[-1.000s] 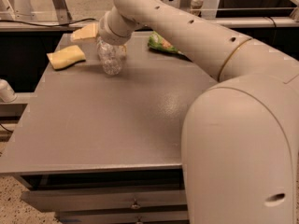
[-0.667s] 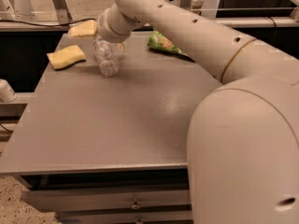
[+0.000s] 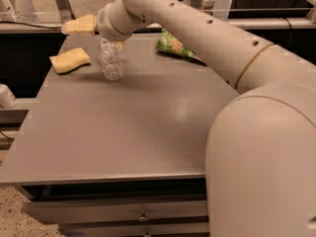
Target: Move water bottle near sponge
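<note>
The water bottle is clear and ribbed; it stands slightly tilted on the grey table at the back left. Its neck is hidden by my gripper, which comes down from the upper right and is open at the bottle's top. One yellowish pad sticks out to the left above the table. The sponge, flat and pale yellow, lies on the table just left of the bottle, a short gap apart from it.
A green snack bag lies at the back of the table, right of the bottle. My arm and body fill the right side. A white object sits off the table's left edge. Drawers are below the front.
My gripper has moved a little to the left, closer to the sponge. The sponge and snack bag have not moved.
</note>
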`<state>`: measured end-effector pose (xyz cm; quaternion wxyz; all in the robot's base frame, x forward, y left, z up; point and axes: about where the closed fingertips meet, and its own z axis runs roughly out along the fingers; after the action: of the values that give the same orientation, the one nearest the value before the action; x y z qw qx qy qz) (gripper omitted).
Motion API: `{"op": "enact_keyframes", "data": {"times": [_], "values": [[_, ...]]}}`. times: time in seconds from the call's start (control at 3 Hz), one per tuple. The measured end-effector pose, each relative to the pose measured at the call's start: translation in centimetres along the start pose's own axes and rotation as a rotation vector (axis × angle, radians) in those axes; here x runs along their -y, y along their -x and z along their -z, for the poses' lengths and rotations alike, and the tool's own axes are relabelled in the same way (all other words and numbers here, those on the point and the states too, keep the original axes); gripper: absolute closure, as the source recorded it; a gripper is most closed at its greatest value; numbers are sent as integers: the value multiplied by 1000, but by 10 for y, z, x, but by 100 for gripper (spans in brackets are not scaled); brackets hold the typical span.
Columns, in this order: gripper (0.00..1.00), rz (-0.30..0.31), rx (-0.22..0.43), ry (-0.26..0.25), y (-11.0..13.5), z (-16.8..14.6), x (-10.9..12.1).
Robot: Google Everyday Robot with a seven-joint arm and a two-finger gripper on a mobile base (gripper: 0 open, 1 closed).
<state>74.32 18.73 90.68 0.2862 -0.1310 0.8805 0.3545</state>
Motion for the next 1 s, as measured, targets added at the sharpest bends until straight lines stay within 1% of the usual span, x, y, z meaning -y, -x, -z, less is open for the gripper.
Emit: {"op": "enact_keyframes", "data": {"times": [0.33,0.67,1.0], "values": [[0,8,9,36,0,1,-12],[0,-25,5,20,-15,9,5],[0,-31,7,15,-19,12,9]]}}
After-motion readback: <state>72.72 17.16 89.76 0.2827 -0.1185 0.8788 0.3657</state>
